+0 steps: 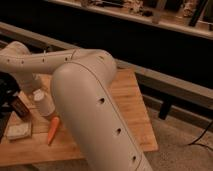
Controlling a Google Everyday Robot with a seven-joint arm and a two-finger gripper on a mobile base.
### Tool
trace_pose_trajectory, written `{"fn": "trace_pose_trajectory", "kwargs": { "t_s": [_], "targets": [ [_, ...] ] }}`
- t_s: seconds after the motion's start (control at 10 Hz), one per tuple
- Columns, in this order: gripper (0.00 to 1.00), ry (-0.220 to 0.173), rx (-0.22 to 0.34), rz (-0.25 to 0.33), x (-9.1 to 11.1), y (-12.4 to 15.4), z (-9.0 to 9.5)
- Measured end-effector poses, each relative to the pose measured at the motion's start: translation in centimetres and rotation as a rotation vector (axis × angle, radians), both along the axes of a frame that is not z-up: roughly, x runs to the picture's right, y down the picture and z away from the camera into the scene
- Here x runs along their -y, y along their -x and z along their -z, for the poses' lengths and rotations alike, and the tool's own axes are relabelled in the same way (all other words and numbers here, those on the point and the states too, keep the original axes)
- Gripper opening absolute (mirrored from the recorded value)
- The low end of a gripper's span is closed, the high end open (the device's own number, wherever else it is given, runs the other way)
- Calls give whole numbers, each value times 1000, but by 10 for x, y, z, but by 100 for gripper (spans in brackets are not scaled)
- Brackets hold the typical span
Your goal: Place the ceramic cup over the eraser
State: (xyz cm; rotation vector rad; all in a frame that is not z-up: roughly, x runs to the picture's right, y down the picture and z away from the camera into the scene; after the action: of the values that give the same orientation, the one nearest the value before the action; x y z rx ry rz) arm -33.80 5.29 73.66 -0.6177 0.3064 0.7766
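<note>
Camera view: claw (7,95) sits at the far left edge, dark, high over the table (125,100) and partly cut off by the frame. Jaws stand apart, nothing seen between them. At about 3 o'clock from the claw, near but not touching, the ceramic cup (42,103) stands on the wood just under the pale wrist. It is small, white and tapered, with no handle; cannot tell whether its mouth faces up or down. A dark brown object (20,106) lies between claw and cup, type unclear. At 5 o'clock from the cup, just beside it, lies the orange carrot (52,130). At 7 o'clock, near the front edge, lies a pale block (18,131), judged to be the eraser. The robot arm (95,115) fills the foreground and hides much of the table. Handling judgement: the cup should be rigid and light, with a glazed and so slippery wall, and liable to chip if dropped or knocked. Its taper means a pinch may slide toward the narrow end. Best hold: across the body at mid-height, pads on opposite walls, square to the axis, moderate force. The carrot close by leaves little room on that side, so the side away from it looks the cleaner approach. The cup needs its mouth down to cover the block.
</note>
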Motion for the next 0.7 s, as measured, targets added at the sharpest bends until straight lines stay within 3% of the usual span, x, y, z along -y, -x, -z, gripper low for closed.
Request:
{"fn": "trace_pose_trajectory", "kwargs": {
  "t_s": [0.3, 0.7],
  "targets": [
    [65, -9, 21, 44, -5, 11, 4],
    [65, -26, -6, 36, -1, 3, -4]
  ]
}}
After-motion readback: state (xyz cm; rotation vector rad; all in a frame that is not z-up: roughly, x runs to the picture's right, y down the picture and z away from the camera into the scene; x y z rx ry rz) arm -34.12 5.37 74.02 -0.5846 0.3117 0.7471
